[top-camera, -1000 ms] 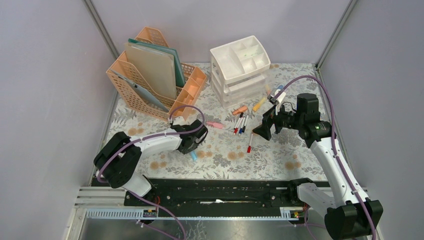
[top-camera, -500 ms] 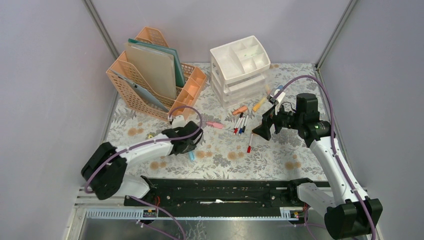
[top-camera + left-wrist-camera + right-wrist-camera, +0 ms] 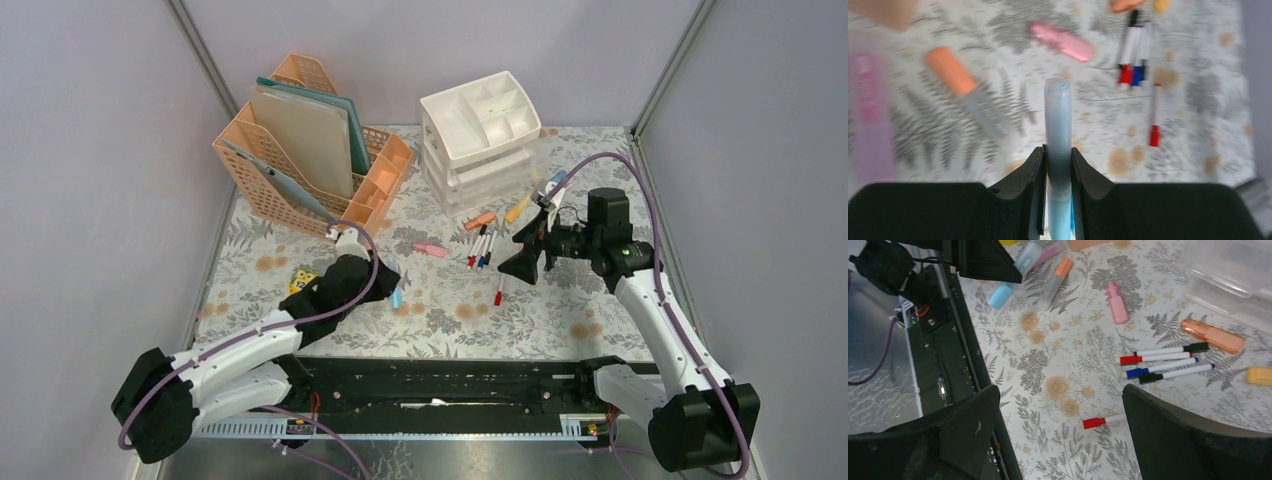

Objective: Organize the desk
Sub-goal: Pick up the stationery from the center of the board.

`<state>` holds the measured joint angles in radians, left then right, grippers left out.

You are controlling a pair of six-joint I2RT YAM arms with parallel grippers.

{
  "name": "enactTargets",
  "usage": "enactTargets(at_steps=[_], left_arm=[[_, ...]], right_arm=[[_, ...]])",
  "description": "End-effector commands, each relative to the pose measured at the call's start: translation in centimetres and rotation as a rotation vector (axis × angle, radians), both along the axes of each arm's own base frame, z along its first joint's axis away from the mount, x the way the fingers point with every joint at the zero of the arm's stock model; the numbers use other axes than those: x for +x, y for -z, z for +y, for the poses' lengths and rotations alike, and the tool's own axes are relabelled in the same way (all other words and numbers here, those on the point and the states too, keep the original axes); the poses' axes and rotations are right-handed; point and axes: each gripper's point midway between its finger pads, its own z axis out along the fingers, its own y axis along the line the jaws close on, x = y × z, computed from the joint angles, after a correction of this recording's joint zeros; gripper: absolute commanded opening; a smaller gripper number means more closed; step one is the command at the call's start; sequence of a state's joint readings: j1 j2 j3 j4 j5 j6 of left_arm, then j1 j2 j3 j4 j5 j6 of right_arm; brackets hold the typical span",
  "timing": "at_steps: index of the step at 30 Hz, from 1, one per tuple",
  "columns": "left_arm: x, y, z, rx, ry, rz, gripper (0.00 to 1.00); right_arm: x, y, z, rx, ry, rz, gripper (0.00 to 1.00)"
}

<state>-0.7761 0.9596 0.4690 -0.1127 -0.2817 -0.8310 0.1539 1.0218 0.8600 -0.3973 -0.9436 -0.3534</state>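
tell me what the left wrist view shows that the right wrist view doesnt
Only the left wrist view: the grip itself up close, with the left gripper shut on the light blue highlighter, a finger pressing each side.

Only the right wrist view: the right gripper, wide open and empty above the desk, and the plastic drawer unit at upper right.

Both: the pink highlighter, the cluster of pens and the lone red-capped pen on the leaf-print cloth.
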Motion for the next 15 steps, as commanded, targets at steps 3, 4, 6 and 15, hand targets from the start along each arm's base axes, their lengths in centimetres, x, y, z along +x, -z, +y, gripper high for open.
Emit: enactTargets(at_steps=[3,4,6,15], left_arm=[[0.6,-9.2,-6.6,-0.358,0.267,-0.325,0.0],[0.6,-10.3,-7.2,-0.391,0.292,-0.355,0.0],[0.8,-12.4,-8.3,-0.448,0.328,-0.41,0.0],[2.3,-17.4,-12.6,-0.647,0.389,-0.542,0.0]], right_arm=[[-1.2,-0.7,2.1,0.189,-0.104,0.069,0.99],[-1.2,-0.6,2.3,0.212,-0.101,0.089,0.99],[-1.0,-0.8,2.6,0.253,-0.102,0.105,0.99],[-1.1,-1.0,4.6,0.385,-0.098,0.176,0.99]])
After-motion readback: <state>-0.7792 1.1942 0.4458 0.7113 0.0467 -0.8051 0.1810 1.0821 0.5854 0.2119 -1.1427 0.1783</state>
